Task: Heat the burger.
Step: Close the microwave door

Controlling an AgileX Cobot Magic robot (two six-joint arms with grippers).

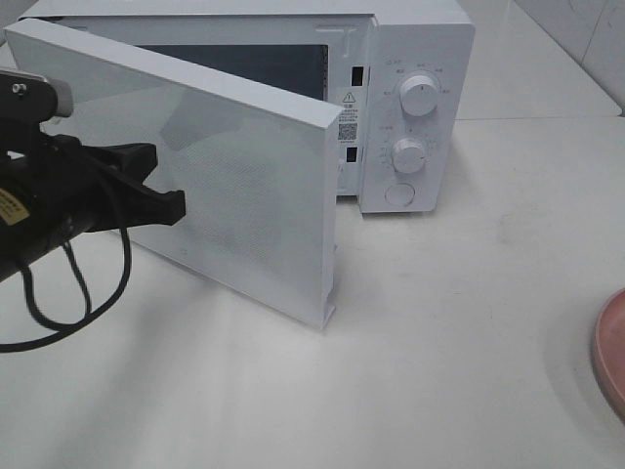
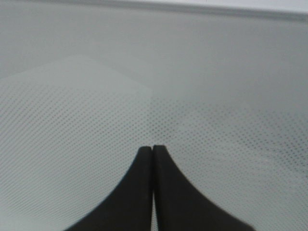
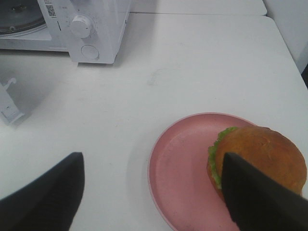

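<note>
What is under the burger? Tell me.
The burger sits on a pink plate, near one edge. The plate surface beneath it is hidden, and the right hand's finger covers part.

A white microwave stands at 12 o'clock on the bench, door open; a pink plate at 4 o'clock.

Burger: round, glossy golden-brown bun on top, green lettuce frill showing at its edge, a hint of red below. Sits upright on the pink plate, off-centre, at about the plate's 3 o'clock in the right wrist view. Lower layers hidden. From the high camera the burger itself is out of frame.
</note>
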